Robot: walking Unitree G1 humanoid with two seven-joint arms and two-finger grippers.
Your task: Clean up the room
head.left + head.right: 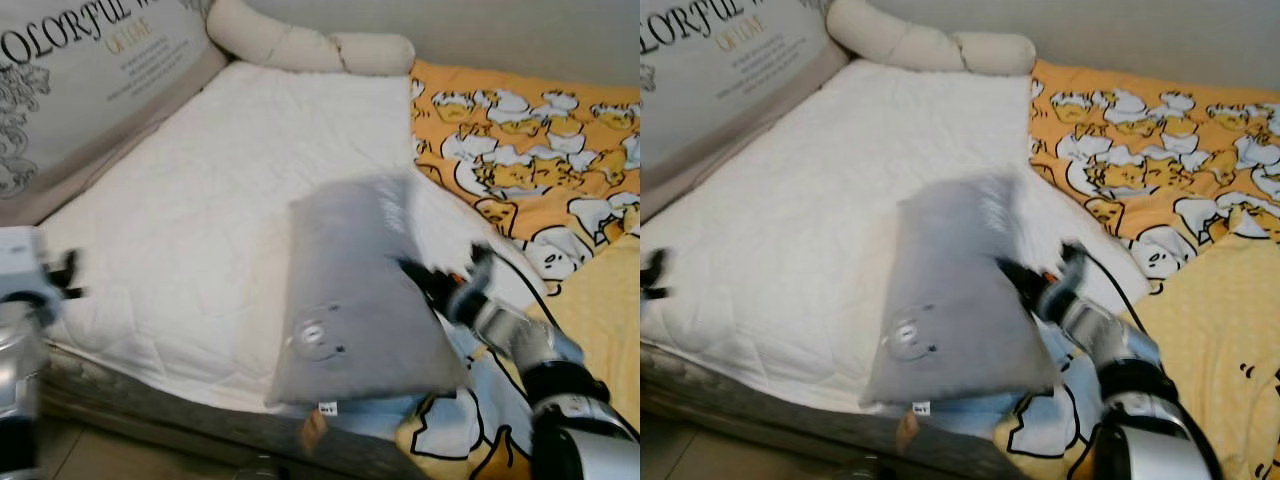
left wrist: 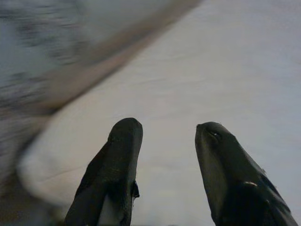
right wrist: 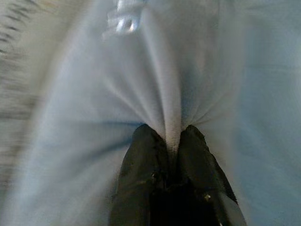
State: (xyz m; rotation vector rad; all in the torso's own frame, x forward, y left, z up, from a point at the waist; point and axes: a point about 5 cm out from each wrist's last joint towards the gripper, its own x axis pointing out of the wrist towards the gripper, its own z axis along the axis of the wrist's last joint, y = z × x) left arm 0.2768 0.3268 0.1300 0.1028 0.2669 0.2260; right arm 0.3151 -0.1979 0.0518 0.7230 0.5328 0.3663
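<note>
Above mattress (image 1: 190, 220) edge | right gripper (image 3: 171, 141) pinching grey pillow (image 1: 355, 300) | left gripper (image 2: 164, 141) wide

Head views: even, soft indoor light, no glare, slight softness overall. Grey pillow (image 1: 355, 300) motion-blurred at its upper edge. Both wrist views dim, bluish, heavily smeared toward left frame edges.

Right gripper (image 3: 171, 136) fingers pinched together, left gripper (image 2: 164, 136) fingers apart.

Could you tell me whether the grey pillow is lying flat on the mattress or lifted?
Lifted and tilted: the grey fabric pillow is pinched by the right gripper, its fabric bunched between the shut fingers.
</note>
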